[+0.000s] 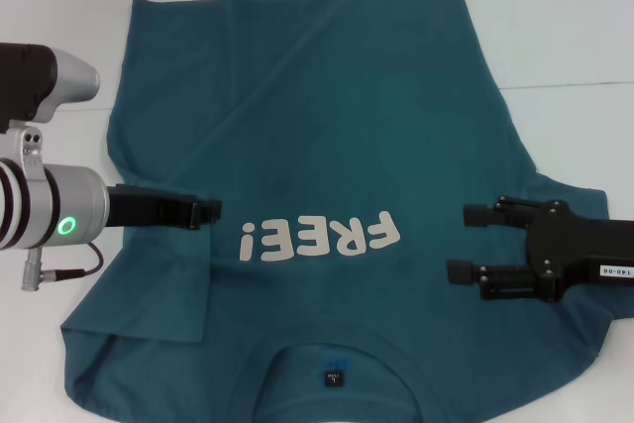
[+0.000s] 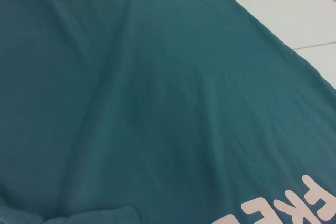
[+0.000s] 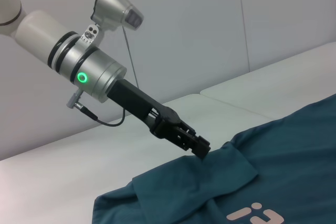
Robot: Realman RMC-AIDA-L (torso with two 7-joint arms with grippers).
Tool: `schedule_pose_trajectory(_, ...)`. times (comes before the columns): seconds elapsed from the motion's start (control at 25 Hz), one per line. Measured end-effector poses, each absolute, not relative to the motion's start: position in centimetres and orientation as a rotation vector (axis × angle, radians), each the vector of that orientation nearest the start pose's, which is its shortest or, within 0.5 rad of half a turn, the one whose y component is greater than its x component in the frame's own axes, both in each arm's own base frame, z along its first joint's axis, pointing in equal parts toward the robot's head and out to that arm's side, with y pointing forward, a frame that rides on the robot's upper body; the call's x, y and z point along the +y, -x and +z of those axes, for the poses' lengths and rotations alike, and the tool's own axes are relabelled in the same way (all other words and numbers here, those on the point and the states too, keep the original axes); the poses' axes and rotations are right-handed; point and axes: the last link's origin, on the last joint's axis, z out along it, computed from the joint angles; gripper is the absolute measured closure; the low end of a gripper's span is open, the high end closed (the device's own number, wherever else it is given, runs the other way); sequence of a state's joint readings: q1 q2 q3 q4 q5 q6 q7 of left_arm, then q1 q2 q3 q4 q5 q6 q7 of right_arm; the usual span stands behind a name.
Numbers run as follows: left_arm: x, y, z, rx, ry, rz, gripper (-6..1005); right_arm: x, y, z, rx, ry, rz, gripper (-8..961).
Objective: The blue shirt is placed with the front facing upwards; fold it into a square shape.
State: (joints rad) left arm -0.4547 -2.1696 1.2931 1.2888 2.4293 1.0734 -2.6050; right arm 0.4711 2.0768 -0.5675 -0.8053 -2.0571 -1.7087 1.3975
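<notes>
The blue shirt (image 1: 327, 116) lies front up on the white table (image 1: 575, 17), collar and neck label (image 1: 334, 377) nearest me, hem far away. White "FREE!" lettering (image 1: 319, 237) crosses the chest. My left gripper (image 1: 210, 211) is low over the shirt's left side, just opening above the left sleeve flap (image 1: 163, 284), which is folded inward over the body. The right wrist view shows that left gripper (image 3: 202, 150) hovering above the shirt (image 3: 294, 156) cloth. My right gripper (image 1: 459, 242) hovers open over the right chest area, beside the lettering. The left wrist view shows mostly flat shirt (image 2: 157, 103) fabric.
White table surface surrounds the shirt, with a seam line (image 1: 575, 84) running off to the right. The right sleeve (image 1: 584, 195) lies spread outward under the right arm. A pale wall (image 3: 210, 35) stands behind the table's left side.
</notes>
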Motion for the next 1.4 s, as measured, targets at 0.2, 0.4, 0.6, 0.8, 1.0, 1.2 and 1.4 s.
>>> schedule_pose_trajectory(0.2, 37.6, 19.8, -0.2, -1.083, 2.297, -0.179, 784, 31.4, -27.6, 4.1, 0.632, 2.666, 0.719, 43)
schedule_pose_trajectory(0.4, 36.3, 18.9, 0.8, -0.867, 2.439, -0.36, 603, 32.3, -27.9, 7.6, 0.834, 2.512, 0.773, 44)
schedule_pose_trajectory(0.6, 33.8, 19.6, 1.2, -0.594, 2.629, -0.732, 327, 31.8, -27.9, 11.4, 0.996, 2.429, 0.835, 44)
schedule_pose_trajectory(0.8, 32.8, 22.0, 0.3, -0.526, 2.628, -0.875, 175, 32.1, -29.4, 15.2, 1.405, 2.24, 0.839, 44)
schedule_pose_trajectory(1.0, 32.5, 22.8, -0.3, -0.538, 2.626, -0.871, 162, 32.6, -32.8, 18.0, 1.733, 1.914, 0.613, 45)
schedule_pose_trajectory(1.2, 32.6, 23.0, -0.5, -0.59, 2.628, -0.875, 163, 33.4, -34.0, 18.0, 1.779, 1.837, 0.325, 45)
schedule_pose_trajectory(1.4, 32.8, 23.0, -0.8, -0.606, 2.627, -0.872, 166, 34.3, -34.0, 16.0, 1.819, 1.851, 0.199, 46)
